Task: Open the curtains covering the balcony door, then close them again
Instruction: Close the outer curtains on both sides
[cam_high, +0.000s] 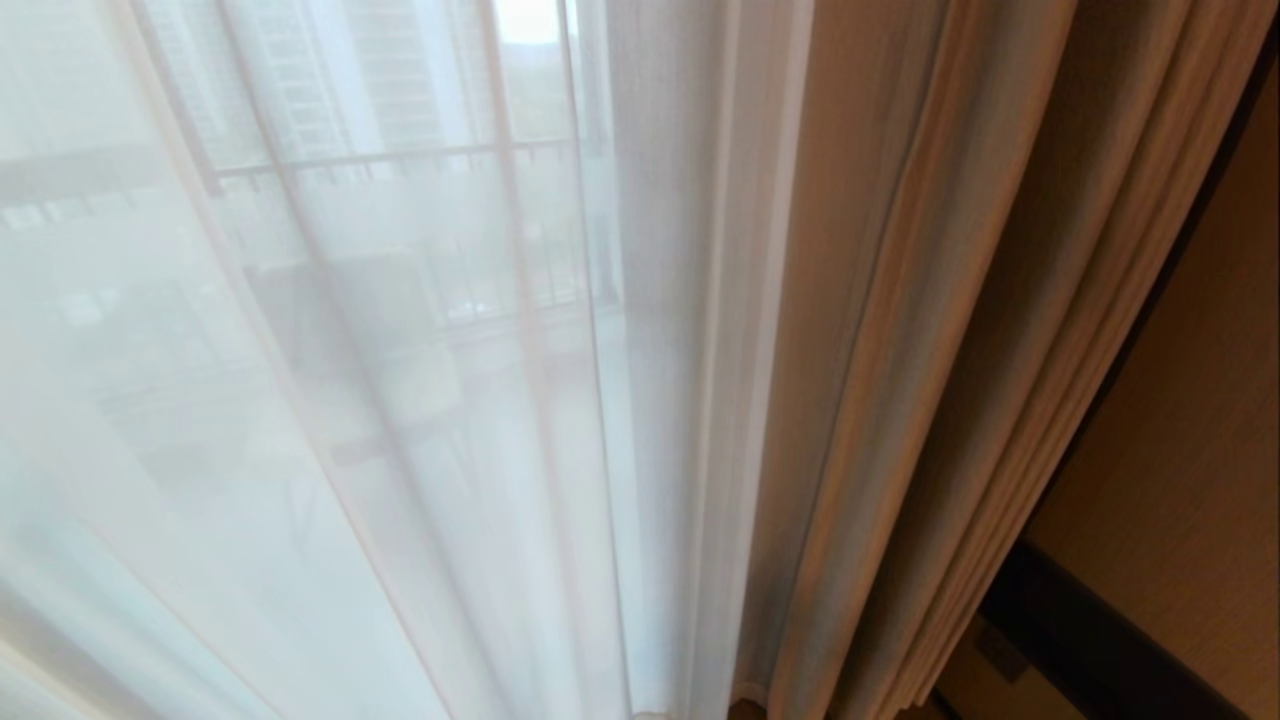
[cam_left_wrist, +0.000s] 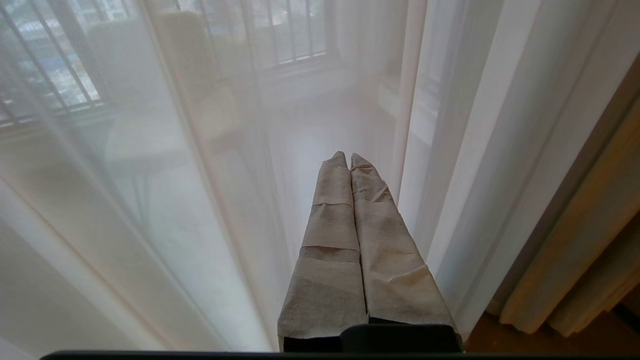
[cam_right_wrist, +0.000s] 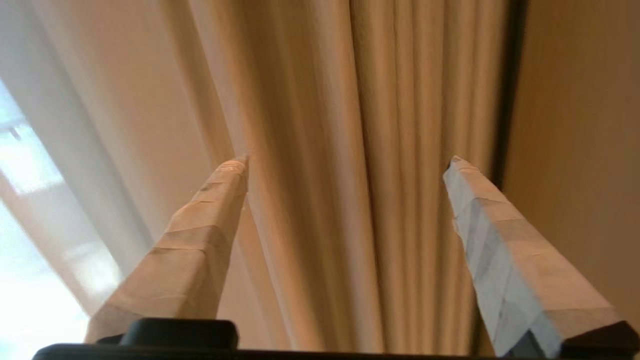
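I'm seeing the curtains hanging bunched at the right edge of the glass, white sheers covering the rest. My right gripper is facing those beige pleats, fingers spread wide, grasping nothing. My left gripper is sitting clenched, empty, before the sheers.

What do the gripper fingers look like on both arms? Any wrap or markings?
Left gripper: two long tapered fingers wrapped in creased beige tape, on a black base. Right gripper: the same tapered, tape-wrapped fingers, one tinted pale blue-grey by window light, black at the base. No markings or cables visible. Neither arm shows in the head view.
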